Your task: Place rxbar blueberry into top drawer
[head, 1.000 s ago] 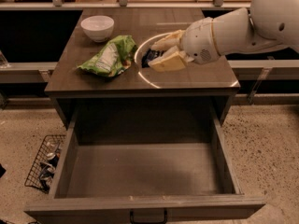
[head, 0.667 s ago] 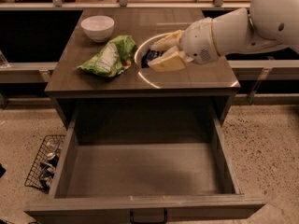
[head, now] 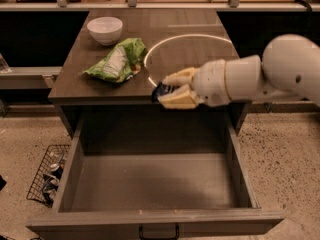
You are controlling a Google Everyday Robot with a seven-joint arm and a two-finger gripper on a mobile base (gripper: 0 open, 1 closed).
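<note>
1. The white robot arm's cream two-finger claw [head: 165,89] is hanging at the centre of the frame. It is sitting at the front edge of the dark brown wooden table [head: 200,44] and just above the drawer opening.
2. The claw is pinching the small flat rxbar blueberry in its dark navy wrapper [head: 160,90] from above and below. The gap between the fingers is only as wide as the bar, whose end is poking out leftward past the tips.
3. The wide grey-brown wooden top drawer [head: 70,174] is standing pulled out across the lower half of the frame, its small black handle [head: 158,232] at the bottom edge. It is probably open like this so the bar can be lowered straight in.
4. The crumpled green chip bag [head: 117,61] and the round white bowl [head: 105,29] are lying in the upper left, well apart from the claw. They appear to have no part in the task.
5. This looks like the carrying step, with the release over the drawer floor not yet done.
</note>
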